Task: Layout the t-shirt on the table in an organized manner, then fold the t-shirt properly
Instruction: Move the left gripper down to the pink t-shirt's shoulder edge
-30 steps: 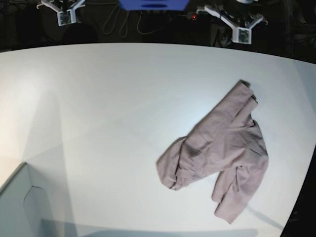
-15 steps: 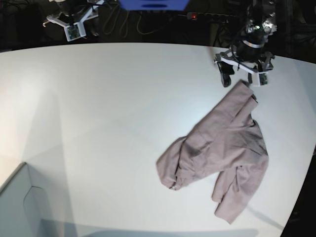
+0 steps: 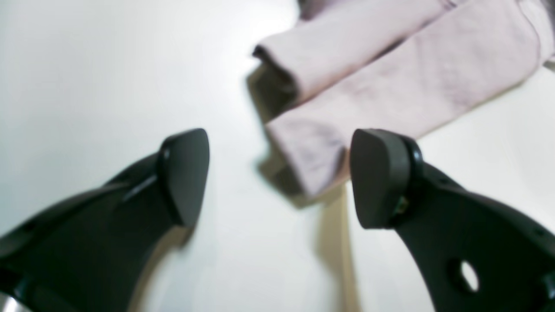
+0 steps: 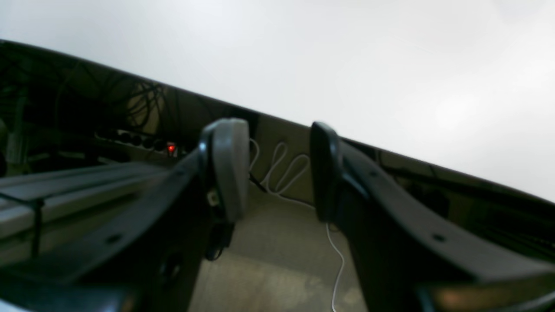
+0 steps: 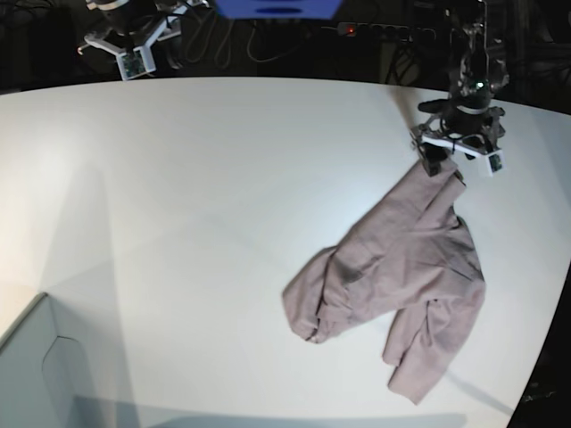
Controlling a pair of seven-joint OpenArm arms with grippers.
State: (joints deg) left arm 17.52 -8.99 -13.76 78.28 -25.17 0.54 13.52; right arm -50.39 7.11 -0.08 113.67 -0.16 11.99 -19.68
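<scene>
The t-shirt [image 5: 400, 283] lies crumpled on the table [image 5: 196, 196], toward the side of the table where the left arm works, with one narrow end of the cloth stretching up toward the table's far edge and the bulk bunched lower down, nearer the camera side. A sleeve or folded flap hangs out at the bottom of the heap.

The left gripper [image 5: 458, 159] hovers right at that far, narrow end of the t-shirt. Its jaws stand wide apart. In the left wrist view, the gripper [image 3: 277, 177] straddles the tip of the cloth: the folded end of the t-shirt [image 3: 390, 82] reaches in between the two dark fingers [image 3: 186, 173], lying closer to the one on the right of that view, and appears to touch or nearly touch it. The blur there does not let one say which. The cloth rests on the table and is not pinched.

The right gripper [image 5: 134, 40] is well away from the t-shirt, beyond the table's far edge at the opposite corner. In the right wrist view its fingers [image 4: 230, 169] stand partly apart with nothing between them, and only the table's edge [image 4: 303, 65], a white cable [image 4: 282, 169] and a small red light [image 4: 172, 148] show behind.

No brand, label or writing can be read on the t-shirt or elsewhere.
</scene>
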